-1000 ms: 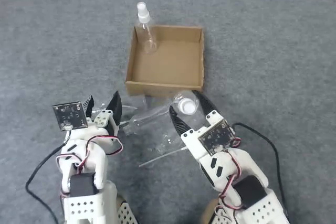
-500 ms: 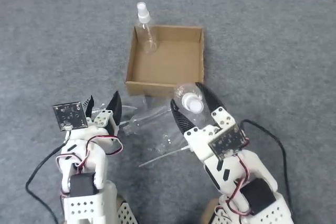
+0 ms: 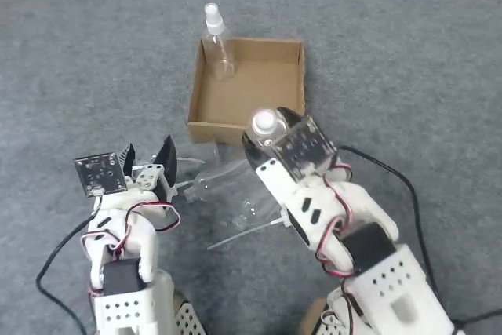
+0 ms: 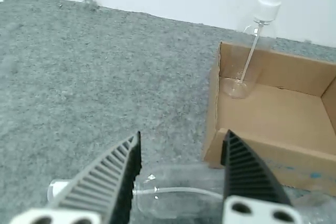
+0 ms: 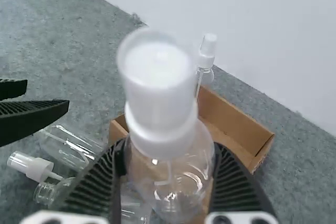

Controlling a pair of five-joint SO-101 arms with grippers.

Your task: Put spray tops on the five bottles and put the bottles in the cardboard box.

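Clenched in the right gripper (image 5: 168, 169): a clear bottle (image 5: 163, 124), upright, white spray top (image 5: 157, 77) on it, raised close to the near wall of the cardboard box (image 3: 227, 131). Spread wide and empty: the left gripper (image 4: 182, 145), above a second bottle (image 4: 173, 198) lying on the grey carpet (image 3: 408, 76) beside the box. Upright in the box's far corner: a third bottle (image 3: 220, 56), topped.

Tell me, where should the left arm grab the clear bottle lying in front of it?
Mid-body, probably, from straight above: the bottle lies on its side crosswise before the open left gripper, so the fingers can straddle its barrel.
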